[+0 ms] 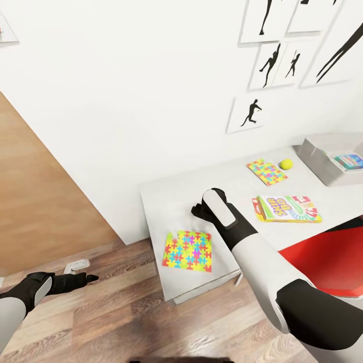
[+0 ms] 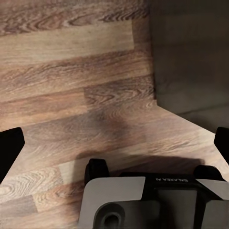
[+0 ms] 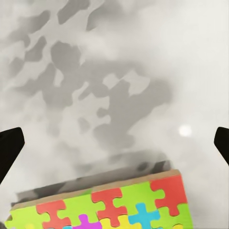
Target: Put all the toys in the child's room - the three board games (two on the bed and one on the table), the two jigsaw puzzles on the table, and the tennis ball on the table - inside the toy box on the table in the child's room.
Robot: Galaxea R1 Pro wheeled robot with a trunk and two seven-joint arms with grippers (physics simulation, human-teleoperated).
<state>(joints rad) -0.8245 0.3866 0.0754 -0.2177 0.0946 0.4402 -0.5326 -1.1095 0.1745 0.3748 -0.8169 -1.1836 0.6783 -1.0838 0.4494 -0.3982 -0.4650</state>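
On the table (image 1: 166,201), the larger jigsaw puzzle (image 1: 187,250) lies near the front left corner. My right gripper (image 1: 197,209) hovers open just beyond it, nothing between its fingers. In the right wrist view that puzzle (image 3: 109,207) has its edge just short of the open right gripper (image 3: 114,145). The smaller jigsaw puzzle (image 1: 266,171) and the tennis ball (image 1: 286,164) lie farther back. The SKIP-BO board game (image 1: 287,208) lies flat at the right. The toy box (image 1: 317,161) stands at the far right with a blue board game (image 1: 349,161) inside. My left gripper (image 1: 85,278) hangs open over the floor.
A red chair (image 1: 327,257) stands at the table's right front. A white wall with black silhouette pictures (image 1: 272,63) backs the table. Wood-plank floor (image 2: 86,95) lies under the left gripper (image 2: 114,145), with a small white object (image 1: 75,264) beside it.
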